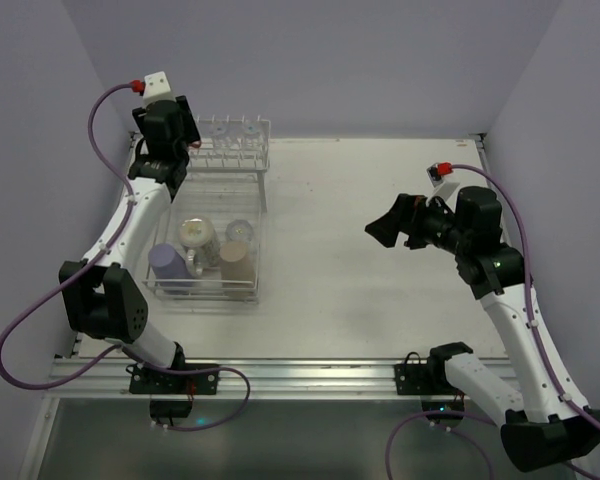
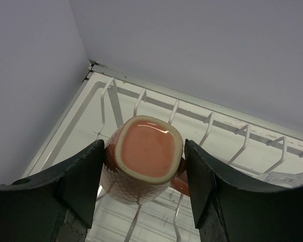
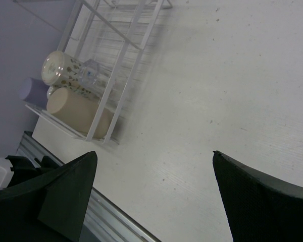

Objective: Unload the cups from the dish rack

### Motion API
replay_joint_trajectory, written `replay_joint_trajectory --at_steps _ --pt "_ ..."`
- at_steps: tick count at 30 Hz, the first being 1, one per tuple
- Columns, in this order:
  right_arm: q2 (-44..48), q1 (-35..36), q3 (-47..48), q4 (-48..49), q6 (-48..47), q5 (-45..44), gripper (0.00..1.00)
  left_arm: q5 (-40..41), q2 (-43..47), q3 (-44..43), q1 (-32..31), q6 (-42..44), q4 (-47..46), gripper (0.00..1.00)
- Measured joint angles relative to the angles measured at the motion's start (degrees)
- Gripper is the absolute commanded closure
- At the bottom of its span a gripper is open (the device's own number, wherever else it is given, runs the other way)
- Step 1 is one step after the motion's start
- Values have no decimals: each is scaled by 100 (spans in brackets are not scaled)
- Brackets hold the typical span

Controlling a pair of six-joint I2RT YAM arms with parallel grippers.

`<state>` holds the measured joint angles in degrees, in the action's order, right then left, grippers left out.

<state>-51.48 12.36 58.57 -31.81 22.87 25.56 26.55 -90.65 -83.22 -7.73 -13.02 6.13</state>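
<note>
The left fingers (image 2: 83, 176) are closed narrowly on the salmon-pink mug (image 2: 146, 156), one finger pressed against each side. The mug's handle (image 2: 180, 182) sticks out just beside the right-hand finger. The end of the mug that faces the wrist camera is a flat, glossy salmon face with a cream rim; I cannot tell whether it is the base or the mouth. The mug sits at the far left end of the upper shelf (image 1: 230, 150) of the white wire dish rack (image 1: 262, 205), among the upright prongs (image 2: 141, 101).

Two small clear glasses (image 1: 234, 128) stand further right on the same shelf. The lower basket (image 1: 205, 293) holds a lavender cup (image 1: 168, 265) at the near left, a tan tumbler (image 1: 237, 262) at the near right, a spotted clear glass (image 1: 198, 240) between and behind them, and another small clear glass (image 1: 240, 231) just behind the tumbler. The four are packed close together.

The right fingers (image 1: 385, 228) are spread wide and hold nothing. They hang above the bare white surface (image 1: 360, 290), well apart from the rack and pointing towards it. The right wrist view shows the tumbler (image 3: 76, 111), the spotted glass (image 3: 63, 73) and the edge of the lavender cup (image 3: 33, 88) through the basket wires.
</note>
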Motion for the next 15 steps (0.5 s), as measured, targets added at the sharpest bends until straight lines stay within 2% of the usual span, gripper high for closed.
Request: replay_joint_trajectory --at_steps 15 --pt "-31 0 -11 105 2 -111 1 -404 20 -328 245 -297 490 100"
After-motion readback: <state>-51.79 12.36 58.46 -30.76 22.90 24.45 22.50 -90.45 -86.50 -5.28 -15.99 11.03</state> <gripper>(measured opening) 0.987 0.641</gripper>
